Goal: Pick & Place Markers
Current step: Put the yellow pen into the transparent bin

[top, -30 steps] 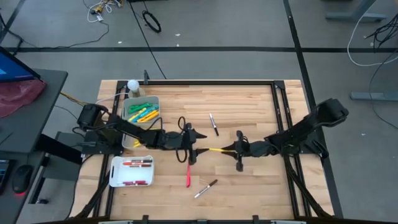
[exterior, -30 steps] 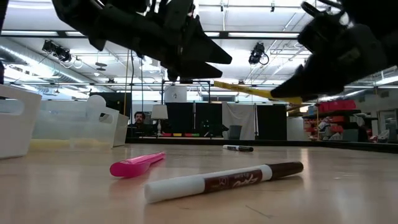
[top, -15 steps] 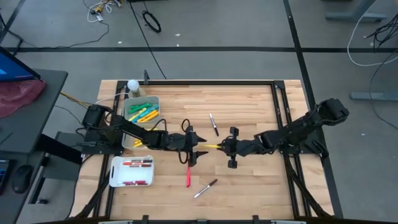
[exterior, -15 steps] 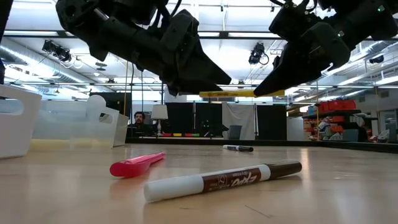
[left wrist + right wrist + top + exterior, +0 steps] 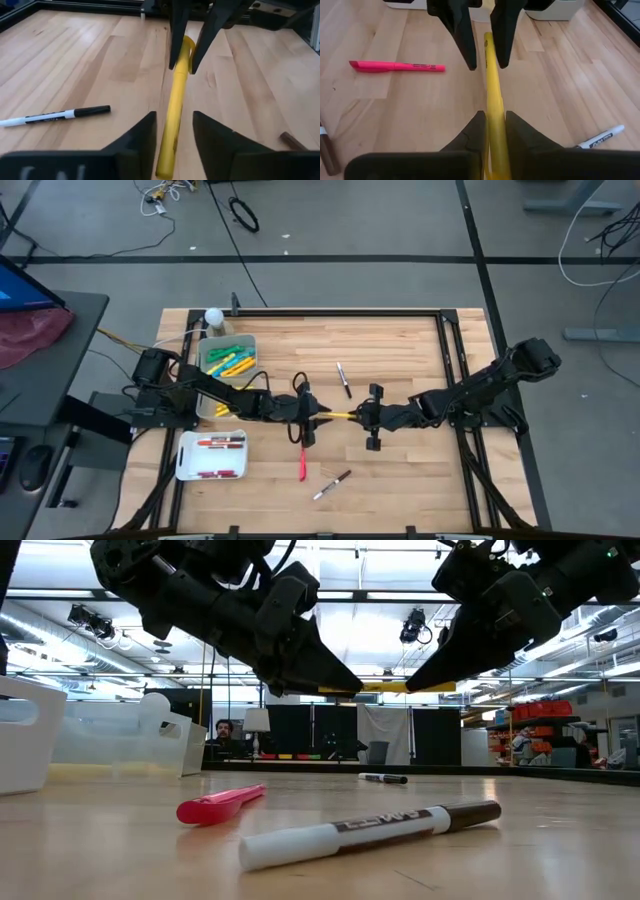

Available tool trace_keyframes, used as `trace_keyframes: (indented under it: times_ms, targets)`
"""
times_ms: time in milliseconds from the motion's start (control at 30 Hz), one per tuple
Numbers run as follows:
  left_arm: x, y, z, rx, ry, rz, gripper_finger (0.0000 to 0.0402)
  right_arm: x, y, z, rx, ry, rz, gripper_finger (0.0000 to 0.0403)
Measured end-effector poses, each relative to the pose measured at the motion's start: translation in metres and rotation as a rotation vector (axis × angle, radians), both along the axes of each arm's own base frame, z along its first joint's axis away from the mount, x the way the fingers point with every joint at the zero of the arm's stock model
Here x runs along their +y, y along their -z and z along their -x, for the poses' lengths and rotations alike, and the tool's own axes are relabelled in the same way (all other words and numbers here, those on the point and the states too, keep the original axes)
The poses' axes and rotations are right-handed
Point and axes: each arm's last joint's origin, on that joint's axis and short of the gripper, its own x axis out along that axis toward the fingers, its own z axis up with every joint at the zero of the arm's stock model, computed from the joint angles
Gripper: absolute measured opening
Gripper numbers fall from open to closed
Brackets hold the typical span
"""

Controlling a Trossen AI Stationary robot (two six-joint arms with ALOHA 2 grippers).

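A yellow marker hangs level above the table's middle, between my two grippers. My right gripper is shut on its right end. My left gripper stands open at the marker's left end, one finger on each side with a narrow gap to each. On the table lie a pink marker, a white-and-brown marker and a slim black-capped one. My right gripper pinches the yellow marker's right end between its two fingers. The fingers come slanting down from the table's right, at an angle to the marker. The marker is lifted clear of the table and sticks out level toward my left gripper.
A clear bin with green and yellow markers stands at the far left. A white tray with red markers lies nearer the front. A dark frame borders the table. A person shows in the room beyond.
My right gripper has carried the yellow marker toward the table's left, and the marker has come from tilted to level, its free end between my left gripper's fingers. Those fingers have drawn closer together around it. The white-and-brown marker on the table has rolled a little.
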Motion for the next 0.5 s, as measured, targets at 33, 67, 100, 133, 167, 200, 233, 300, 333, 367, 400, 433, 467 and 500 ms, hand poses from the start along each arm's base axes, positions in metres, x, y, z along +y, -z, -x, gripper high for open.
trace_keyframes:
  times_ms: [33,67,100,133,167,200,233,300,333,367,400,433,467,500]
  targets:
    - [0.0,0.0,0.0,0.001,0.001,-0.001,0.0123,0.0,0.0,0.0,0.0,0.0,0.0,0.0043]
    - [0.0,0.0,0.0,0.004,0.001,-0.002,0.0111,0.0,0.0,0.0,-0.001,0.0,0.0,0.0044]
    - [0.0,0.001,0.0,0.011,0.001,-0.003,0.0099,0.0,0.0,0.0,-0.002,-0.001,-0.001,0.0045]
    - [0.0,0.002,0.001,0.019,0.001,-0.005,0.0086,0.0,0.0,0.0,-0.003,-0.001,-0.001,0.0046]
    - [0.0,0.002,0.001,0.025,0.001,-0.006,0.0073,0.0,0.0,0.0,-0.003,-0.001,-0.001,0.0048]
    - [0.0,0.002,0.001,0.028,0.006,-0.007,0.006,0.0,0.0,0.0,-0.002,-0.002,0.001,0.005]
    - [0.0,0.003,0.001,0.032,0.011,-0.008,0.0047,0.0,0.0,0.0,-0.002,-0.006,0.0,0.0054]
    - [-0.001,0.003,0.002,0.037,0.018,-0.014,0.0033,0.001,0.0,0.0,-0.003,-0.013,-0.002,0.0066]
    - [-0.003,0.003,0.002,0.037,0.026,-0.02,0.0033,0.001,-0.001,0.0,-0.004,-0.012,-0.001,0.0075]
    - [-0.005,0.001,0.003,0.037,0.03,-0.026,0.0033,0.001,-0.001,0.0,-0.007,-0.012,0.001,0.0084]
    - [-0.007,-0.001,0.004,0.035,0.027,-0.031,0.0033,0.001,-0.003,0.0,-0.015,-0.013,0.001,0.0095]
    - [-0.009,-0.004,0.006,0.039,0.025,-0.03,0.0033,0.001,-0.005,0.001,-0.026,-0.014,-0.002,0.0104]
    - [-0.011,-0.008,0.01,0.057,0.022,-0.033,0.0033,0.002,-0.008,0.002,-0.035,-0.019,-0.007,0.0114]
    - [-0.014,-0.013,0.015,0.077,0.013,-0.033,0.0033,0.003,-0.011,0.003,-0.045,-0.023,-0.011,0.0122]
